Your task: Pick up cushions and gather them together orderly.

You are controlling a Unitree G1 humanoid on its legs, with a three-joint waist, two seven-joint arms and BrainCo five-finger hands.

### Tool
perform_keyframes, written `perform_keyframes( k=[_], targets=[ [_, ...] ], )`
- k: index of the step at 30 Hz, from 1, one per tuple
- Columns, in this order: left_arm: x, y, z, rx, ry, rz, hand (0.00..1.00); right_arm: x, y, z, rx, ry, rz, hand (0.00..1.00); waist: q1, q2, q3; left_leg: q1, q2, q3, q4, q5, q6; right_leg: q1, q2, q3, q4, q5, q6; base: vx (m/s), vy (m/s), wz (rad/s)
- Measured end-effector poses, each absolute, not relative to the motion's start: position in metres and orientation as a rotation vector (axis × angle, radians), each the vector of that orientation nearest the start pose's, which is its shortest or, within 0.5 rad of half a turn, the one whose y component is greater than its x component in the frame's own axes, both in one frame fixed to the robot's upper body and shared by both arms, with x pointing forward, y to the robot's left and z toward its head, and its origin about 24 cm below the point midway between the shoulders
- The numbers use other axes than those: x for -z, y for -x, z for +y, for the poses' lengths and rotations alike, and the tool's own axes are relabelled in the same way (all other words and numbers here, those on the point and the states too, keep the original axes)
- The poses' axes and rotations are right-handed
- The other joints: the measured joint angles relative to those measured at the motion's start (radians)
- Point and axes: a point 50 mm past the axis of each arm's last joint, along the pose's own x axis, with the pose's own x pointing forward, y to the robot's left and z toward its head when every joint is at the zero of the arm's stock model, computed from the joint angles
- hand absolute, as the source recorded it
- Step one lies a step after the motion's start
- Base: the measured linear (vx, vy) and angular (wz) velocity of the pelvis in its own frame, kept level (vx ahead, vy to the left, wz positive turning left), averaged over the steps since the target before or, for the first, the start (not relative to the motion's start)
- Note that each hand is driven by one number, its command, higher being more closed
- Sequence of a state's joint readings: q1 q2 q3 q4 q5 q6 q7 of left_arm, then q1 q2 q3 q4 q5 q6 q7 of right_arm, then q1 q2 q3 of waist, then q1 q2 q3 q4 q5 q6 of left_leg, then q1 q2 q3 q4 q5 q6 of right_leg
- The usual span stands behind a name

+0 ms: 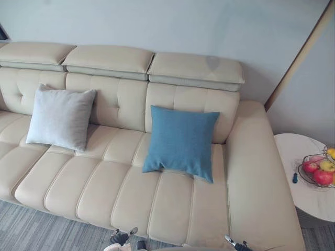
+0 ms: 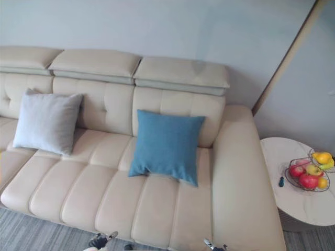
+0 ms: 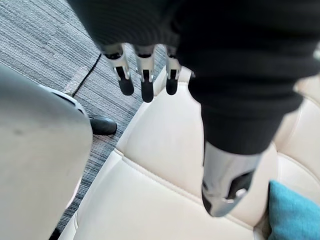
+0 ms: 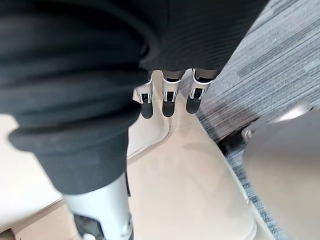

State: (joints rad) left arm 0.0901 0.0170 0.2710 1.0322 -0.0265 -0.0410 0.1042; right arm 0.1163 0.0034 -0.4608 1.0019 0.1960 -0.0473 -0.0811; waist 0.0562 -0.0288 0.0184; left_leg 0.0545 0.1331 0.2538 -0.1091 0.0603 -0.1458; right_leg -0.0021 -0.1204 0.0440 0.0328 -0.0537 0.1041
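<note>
Left hand (image 3: 145, 80) and right hand (image 4: 169, 97) are held open and empty at the sofa (image 1: 104, 193) front edge; blue cushion (image 1: 180, 142) is propped ahead between them, grey cushion (image 1: 60, 116) well apart toward the left end.

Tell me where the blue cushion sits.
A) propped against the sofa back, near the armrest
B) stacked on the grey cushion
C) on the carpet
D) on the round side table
A: the blue cushion leans against the back of the sofa, apart from the grey cushion.
</note>
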Motion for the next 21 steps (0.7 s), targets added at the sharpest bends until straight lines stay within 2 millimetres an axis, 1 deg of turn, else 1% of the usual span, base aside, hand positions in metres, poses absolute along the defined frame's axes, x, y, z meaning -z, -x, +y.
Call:
perform_keyframes(
  k=[1, 2, 3, 4, 5, 6, 7, 8, 9, 10, 11, 12, 13, 14, 15, 16, 17, 18, 19, 20, 21],
  targets=[
    [0.160, -0.092, 0.198, -0.387, 0.079, 1.071, 0.00, 0.159, -0.083, -0.213, 0.631, -0.337, 1.007, 0.00, 0.001, -0.008, 0.005, 0.006, 0.000, 0.021, 0.001, -0.008, -0.002, -0.009, 0.001, 0.021, 0.003, 0.005, -0.001, -0.02, 0.022, -0.42],
    [0.160, -0.095, 0.198, -0.378, 0.070, 1.066, 0.00, 0.158, -0.086, -0.212, 0.615, -0.330, 1.003, 0.00, 0.001, -0.007, 0.009, 0.011, 0.000, 0.040, 0.004, -0.013, -0.004, -0.016, 0.001, 0.029, 0.009, 0.007, -0.001, -0.05, 0.030, -0.54],
    [0.159, -0.099, 0.199, -0.372, 0.062, 1.057, 0.00, 0.157, -0.096, -0.208, 0.588, -0.324, 0.987, 0.00, 0.003, -0.018, 0.024, 0.017, 0.001, 0.056, 0.006, -0.023, -0.001, -0.028, 0.003, 0.024, 0.024, 0.015, -0.002, -0.05, 0.016, -0.39],
    [0.158, -0.101, 0.199, -0.370, 0.062, 1.053, 0.00, 0.156, -0.097, -0.207, 0.584, -0.323, 0.985, 0.00, 0.003, -0.015, 0.024, 0.017, 0.003, 0.064, 0.006, -0.024, 0.002, -0.036, 0.006, 0.015, 0.035, 0.019, -0.006, -0.06, -0.006, -0.50],
    [0.156, -0.108, 0.198, -0.365, 0.064, 1.031, 0.00, 0.155, -0.102, -0.204, 0.569, -0.318, 0.977, 0.00, 0.006, -0.012, 0.043, 0.015, 0.019, 0.075, 0.018, -0.030, 0.007, -0.062, 0.020, -0.050, 0.079, 0.046, -0.035, -0.05, -0.023, -0.41],
    [0.154, -0.112, 0.198, -0.365, 0.062, 1.012, 0.00, 0.153, -0.107, -0.202, 0.553, -0.312, 0.960, 0.00, 0.008, -0.013, 0.059, 0.011, 0.025, 0.081, 0.037, -0.040, 0.016, -0.075, 0.024, -0.085, 0.105, 0.059, -0.047, -0.12, -0.035, -0.55],
    [0.151, -0.118, 0.197, -0.364, 0.064, 0.988, 0.00, 0.150, -0.116, -0.198, 0.524, -0.292, 0.938, 0.00, 0.016, -0.011, 0.068, -0.010, 0.050, 0.093, 0.073, -0.052, 0.036, -0.084, 0.033, -0.112, 0.107, 0.087, -0.043, -0.10, -0.019, -0.34],
    [0.151, -0.118, 0.197, -0.366, 0.066, 0.984, 0.00, 0.149, -0.118, -0.196, 0.516, -0.288, 0.932, 0.00, 0.018, -0.008, 0.070, -0.019, 0.060, 0.096, 0.087, -0.056, 0.041, -0.094, 0.027, -0.119, 0.141, 0.063, -0.042, -0.12, -0.046, -0.07],
    [0.149, -0.124, 0.196, -0.361, 0.066, 0.965, 0.00, 0.150, -0.115, -0.193, 0.511, -0.290, 0.940, 0.00, 0.008, -0.016, 0.072, -0.038, 0.062, 0.088, 0.124, -0.055, 0.042, -0.151, 0.007, -0.156, 0.418, -0.062, -0.037, -0.03, -0.079, 0.50],
    [0.146, -0.131, 0.194, -0.340, 0.058, 0.940, 0.00, 0.153, -0.107, -0.192, 0.513, -0.287, 0.961, 0.00, 0.008, -0.034, 0.063, -0.062, 0.054, 0.056, 0.172, -0.056, 0.043, -0.149, -0.018, -0.173, 0.599, -0.112, 0.001, -0.02, -0.096, 0.65],
    [0.145, -0.132, 0.194, -0.336, 0.053, 0.933, 0.00, 0.153, -0.106, -0.192, 0.513, -0.287, 0.966, 0.00, 0.008, -0.043, 0.057, -0.070, 0.047, 0.046, 0.190, -0.058, 0.046, -0.148, -0.028, -0.175, 0.630, -0.104, 0.007, 0.02, -0.088, 0.59],
    [0.143, -0.135, 0.196, -0.338, 0.049, 0.916, 0.00, 0.153, -0.107, -0.193, 0.513, -0.286, 0.964, 0.00, 0.008, -0.062, 0.050, -0.105, 0.031, 0.034, 0.239, -0.063, 0.051, -0.163, -0.039, -0.175, 0.631, -0.106, 0.017, -0.06, -0.043, 0.18],
    [0.142, -0.140, 0.190, -0.329, 0.064, 0.908, 0.00, 0.150, -0.116, -0.195, 0.505, -0.280, 0.942, 0.00, 0.025, -0.062, 0.047, -0.173, 0.026, 0.020, 0.306, -0.086, 0.072, -0.167, -0.024, -0.176, 0.580, -0.093, 0.032, -0.17, 0.052, -0.15],
    [0.144, -0.136, 0.177, -0.317, 0.096, 0.921, 0.00, 0.145, -0.124, -0.209, 0.516, -0.244, 0.908, 0.00, 0.054, -0.006, 0.036, -0.190, 0.008, -0.012, 0.259, -0.062, 0.113, -0.112, 0.013, -0.140, 0.502, -0.136, 0.038, -0.20, 0.098, -0.34],
    [0.143, -0.137, 0.177, -0.314, 0.096, 0.913, 0.00, 0.145, -0.127, -0.209, 0.512, -0.244, 0.905, 0.00, 0.060, -0.013, 0.045, -0.192, 0.012, 0.006, 0.264, -0.061, 0.095, -0.108, 0.012, -0.141, 0.520, -0.157, 0.032, -0.18, 0.054, -0.23],
    [0.137, -0.151, 0.181, -0.308, 0.066, 0.873, 0.00, 0.142, -0.140, -0.201, 0.489, -0.264, 0.884, 0.00, 0.067, -0.048, 0.069, -0.247, -0.002, 0.015, 0.319, -0.059, 0.100, -0.061, 0.001, -0.133, 0.418, -0.220, -0.022, -0.12, -0.058, -0.06],
    [0.137, -0.153, 0.181, -0.305, 0.061, 0.869, 0.00, 0.140, -0.145, -0.200, 0.483, -0.266, 0.872, 0.00, 0.071, -0.046, 0.074, -0.260, 0.003, 0.014, 0.329, -0.061, 0.096, -0.048, 0.010, -0.141, 0.373, -0.222, -0.025, -0.18, -0.133, -0.06],
    [0.137, -0.154, 0.179, -0.294, 0.056, 0.870, 0.00, 0.138, -0.151, -0.200, 0.477, -0.267, 0.850, 0.00, 0.075, -0.032, 0.086, -0.274, 0.015, 0.012, 0.340, -0.058, 0.085, -0.017, 0.026, -0.146, 0.295, -0.221, -0.031, -0.21, -0.099, -0.15],
    [0.138, -0.154, 0.175, -0.285, 0.059, 0.879, 0.00, 0.136, -0.154, -0.201, 0.476, -0.262, 0.837, 0.00, 0.073, -0.004, 0.103, -0.281, 0.029, 0.000, 0.343, -0.048, 0.072, 0.023, 0.048, -0.151, 0.216, -0.201, -0.060, -0.29, -0.102, 0.06],
    [0.138, -0.155, 0.170, -0.266, 0.060, 0.879, 0.00, 0.138, -0.150, -0.204, 0.486, -0.256, 0.850, 0.00, 0.056, 0.016, 0.116, -0.279, 0.045, -0.016, 0.325, -0.022, 0.065, 0.037, 0.069, -0.177, 0.188, -0.177, -0.070, -0.27, -0.069, 0.21],
    [0.138, -0.155, 0.169, -0.259, 0.056, 0.880, 0.00, 0.139, -0.147, -0.204, 0.492, -0.255, 0.860, 0.00, 0.054, 0.023, 0.114, -0.275, 0.045, -0.019, 0.311, -0.006, 0.061, 0.034, 0.070, -0.183, 0.185, -0.174, -0.074, -0.29, -0.082, 0.32]
  ],
)
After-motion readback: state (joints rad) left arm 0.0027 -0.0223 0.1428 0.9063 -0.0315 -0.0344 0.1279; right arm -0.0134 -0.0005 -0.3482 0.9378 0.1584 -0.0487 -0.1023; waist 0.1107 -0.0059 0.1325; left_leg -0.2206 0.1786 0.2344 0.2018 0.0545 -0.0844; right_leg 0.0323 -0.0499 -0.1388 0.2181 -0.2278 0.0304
